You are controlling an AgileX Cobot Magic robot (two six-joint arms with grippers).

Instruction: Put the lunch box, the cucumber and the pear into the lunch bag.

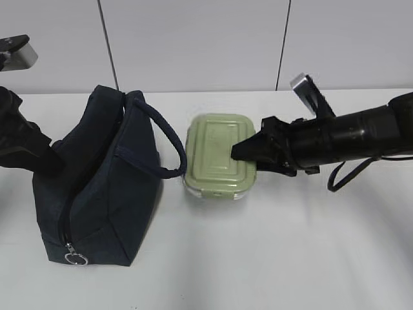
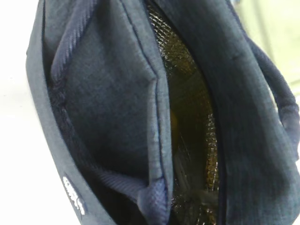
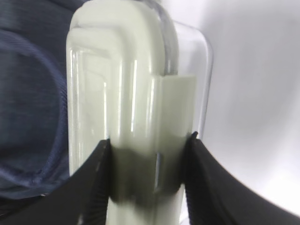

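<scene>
1. The lunch bag stands on the white tabletop at the left of the scene, boxy and dark navy.
2. Its padded handle loops out to the right and ends just beside the lunch box.
3. A zipper with a metal ring pull hangs at the bag's near lower corner.
4. The left arm sits against the bag's left side; its pincer is hidden there in the exterior view.
5. The left wrist view shows no fingers either, yet the left pincer is pressed together; what, if anything, it pinches cannot be told.
6. That same view looks into the bag's open mouth, where a shiny quilted lining shows between the navy fabric walls.
7. The lunch box is held above the tabletop in the middle, just right of the bag, with its sage-green lid up and its clear glass body below.
8. The right pincer reaches in from the right and sits over the box's right end.
9. In the right wrist view its two dark fingers stand on either side of the box's edge, each touching it, so the right pincer is pinching the lunch box.
10. Neither the cucumber nor the pear can be made out in any view.
</scene>
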